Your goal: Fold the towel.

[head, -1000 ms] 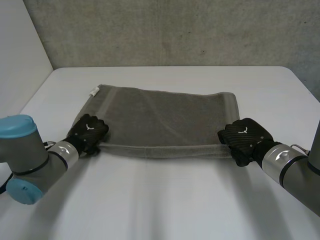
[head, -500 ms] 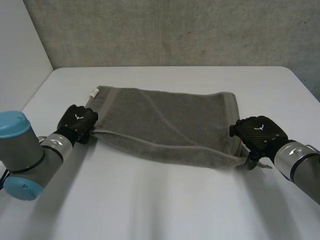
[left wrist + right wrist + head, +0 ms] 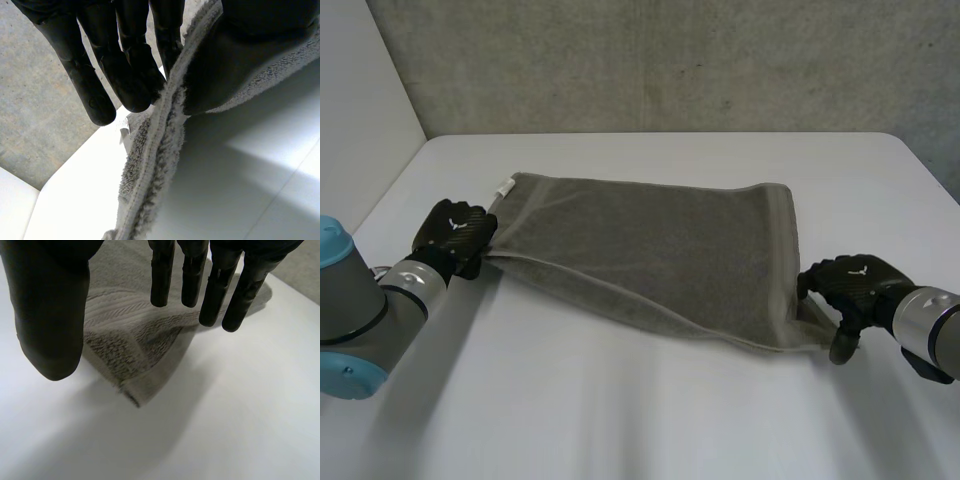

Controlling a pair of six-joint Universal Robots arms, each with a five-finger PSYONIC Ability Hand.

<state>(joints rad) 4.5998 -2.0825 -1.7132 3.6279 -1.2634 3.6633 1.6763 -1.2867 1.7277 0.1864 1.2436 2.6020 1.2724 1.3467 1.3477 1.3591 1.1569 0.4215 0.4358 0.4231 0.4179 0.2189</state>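
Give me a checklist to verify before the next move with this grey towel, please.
1. Left robot hand pinches the near left corner of the grey terry towel: ok.
2. Right robot hand grips the near right corner: not ok. Its fingers are straight, and the corner lies on the white table below them.
3. Far edge lies flat on the table: ok.
4. Near edge raised evenly: not ok. It is lifted only at the left robot hand.

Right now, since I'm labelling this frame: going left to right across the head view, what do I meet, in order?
In order: left arm → left hand → towel → right hand → right arm.
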